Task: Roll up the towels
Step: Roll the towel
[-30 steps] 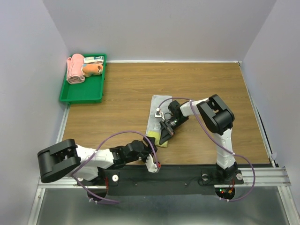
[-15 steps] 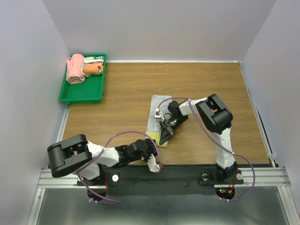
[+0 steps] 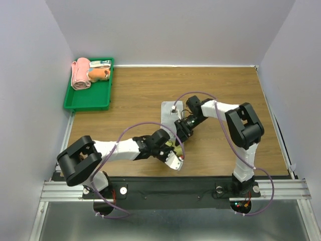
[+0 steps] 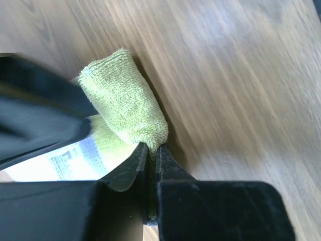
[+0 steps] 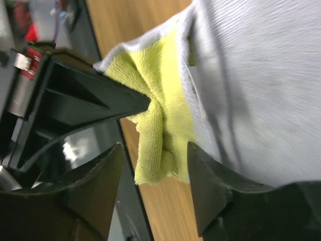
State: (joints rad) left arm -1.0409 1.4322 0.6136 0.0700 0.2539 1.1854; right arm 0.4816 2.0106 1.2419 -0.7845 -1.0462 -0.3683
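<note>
The yellow-green towel (image 3: 166, 111) lies mid-table with its grey side up and its near end folded over. My left gripper (image 3: 173, 147) is at that near end. In the left wrist view it (image 4: 152, 149) is shut on the edge of the folded yellow-green pile (image 4: 125, 103). Just behind it, my right gripper (image 3: 180, 134) is open. In the right wrist view its jaws (image 5: 155, 165) stand on either side of the yellow fold (image 5: 155, 105) without touching it. The orange towel (image 3: 98, 73) lies in the green tray (image 3: 88, 104) at the far left.
A pink towel roll (image 3: 80, 74) lies beside the orange towel in the tray. A white label (image 4: 70, 158) shows on the yellow-green towel. Both arms crowd together over the towel's near end. Walls enclose the table on three sides.
My left gripper has shifted and turned a little at the towel's near end and closed on it. My right gripper has opened and let the fold go.
</note>
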